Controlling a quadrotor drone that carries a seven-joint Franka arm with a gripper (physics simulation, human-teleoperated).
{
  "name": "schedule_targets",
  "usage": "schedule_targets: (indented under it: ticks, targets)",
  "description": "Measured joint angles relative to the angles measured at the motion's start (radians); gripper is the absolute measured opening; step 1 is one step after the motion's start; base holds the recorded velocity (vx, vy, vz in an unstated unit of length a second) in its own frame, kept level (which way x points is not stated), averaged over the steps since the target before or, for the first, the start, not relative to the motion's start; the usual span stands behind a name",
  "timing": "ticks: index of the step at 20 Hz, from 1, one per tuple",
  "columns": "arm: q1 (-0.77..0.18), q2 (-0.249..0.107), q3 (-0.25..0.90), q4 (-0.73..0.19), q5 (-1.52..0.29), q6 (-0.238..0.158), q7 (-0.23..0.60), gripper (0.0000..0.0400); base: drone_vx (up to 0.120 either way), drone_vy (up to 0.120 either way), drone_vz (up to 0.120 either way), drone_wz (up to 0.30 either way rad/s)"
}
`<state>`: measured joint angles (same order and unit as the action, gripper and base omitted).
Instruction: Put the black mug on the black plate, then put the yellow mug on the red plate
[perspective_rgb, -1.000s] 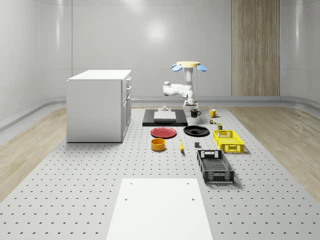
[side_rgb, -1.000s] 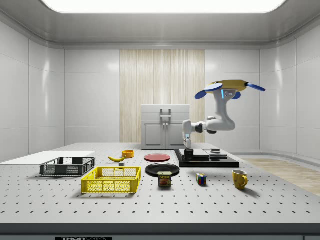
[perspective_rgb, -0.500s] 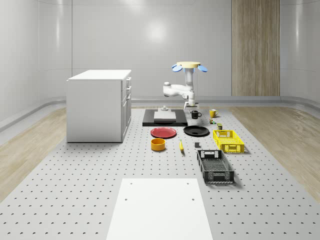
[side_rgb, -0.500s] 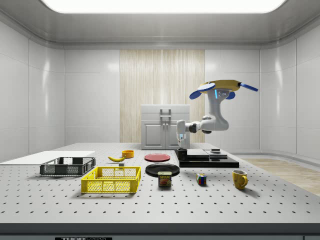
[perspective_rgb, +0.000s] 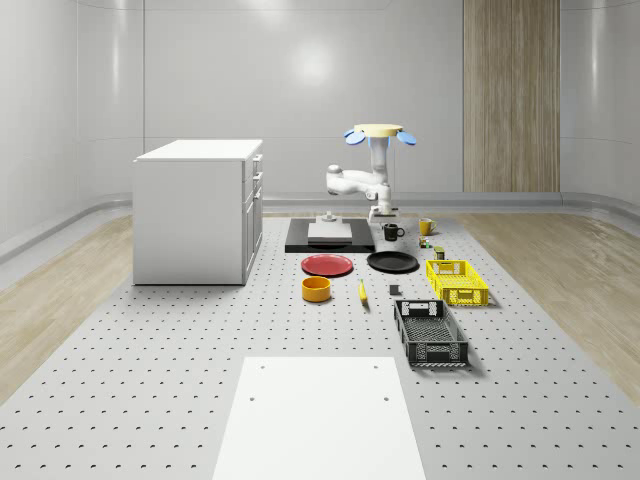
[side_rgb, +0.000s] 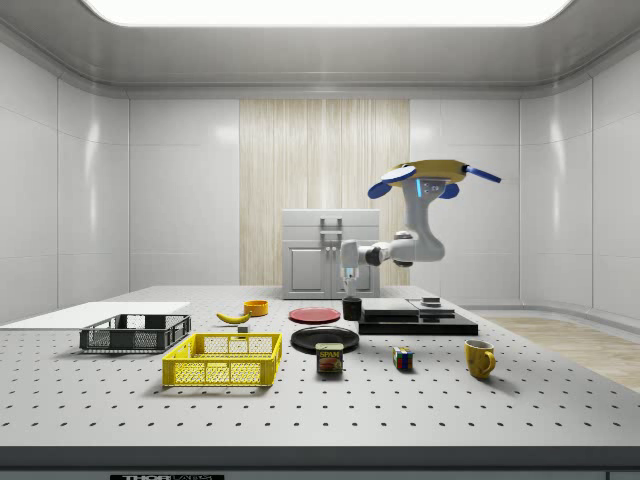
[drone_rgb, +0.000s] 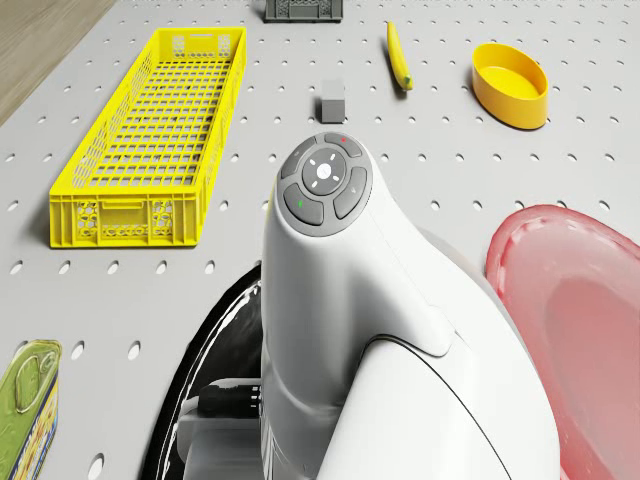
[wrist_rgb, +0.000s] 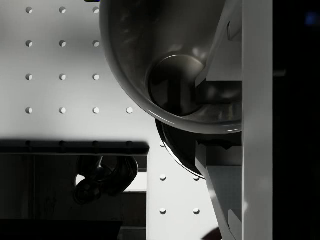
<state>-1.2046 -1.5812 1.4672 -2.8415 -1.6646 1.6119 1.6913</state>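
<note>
clearly the black mug (wrist_rgb: 172, 65) is in the gripper (wrist_rgb: 212, 117) already: the wrist view looks down into its bowl, with one finger (wrist_rgb: 217, 92) inside the rim and the other (wrist_rgb: 215, 165) outside, pinched on the wall. in the side view the mug (side_rgb: 352, 308) hangs off the desk (side_rgb: 400, 400), between the black base slab (side_rgb: 418, 321) and the black plate (side_rgb: 325, 339), with the drone (side_rgb: 425, 178) hovering above the slab's near end. the mug looks stiff, glossy and light for this arm, likely ceramic, so a wall pinch should hold, though the smooth glaze could let it swivel or slip; the rim opposite the handle (perspective_rgb: 401, 232) is a sensible place to hold it. the yellow mug (side_rgb: 479, 357) stands well apart toward the desk's edge on the side view's right, the red plate (perspective_rgb: 327, 265) just beside the black plate (perspective_rgb: 392, 262) in mid-desk. around them lie a spam tin (side_rgb: 329, 358), a puzzle cube (side_rgb: 402, 359), a yellow crate (drone_rgb: 155, 140), a black crate (perspective_rgb: 430, 333), a banana (drone_rgb: 399, 55), an orange bowl (drone_rgb: 511, 84) and a small grey block (drone_rgb: 332, 100). nothing seems to stand between mug and black plate; the tin near the plate's rim is the nearest thing to mind.
</note>
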Motion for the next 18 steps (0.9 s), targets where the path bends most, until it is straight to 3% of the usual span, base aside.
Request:
schedule_targets:
  ticks: [8,12,16,18]
  targets:
    - [-0.001,-0.006,0.001,0.0,0.002,0.005,0.0,0.01,0.12,0.0,0.0,0.0]
    - [-0.001,-0.008,0.001,0.0,0.003,0.007,0.001,0.01,0.01,0.0,-0.12,0.0]
    - [-0.001,-0.01,0.001,0.0,0.004,0.009,0.001,0.01,0.12,0.0,0.0,0.0]
    - [-0.001,-0.011,-0.002,0.0,0.002,0.011,0.001,0.01,0.0,0.0,0.0,0.0]
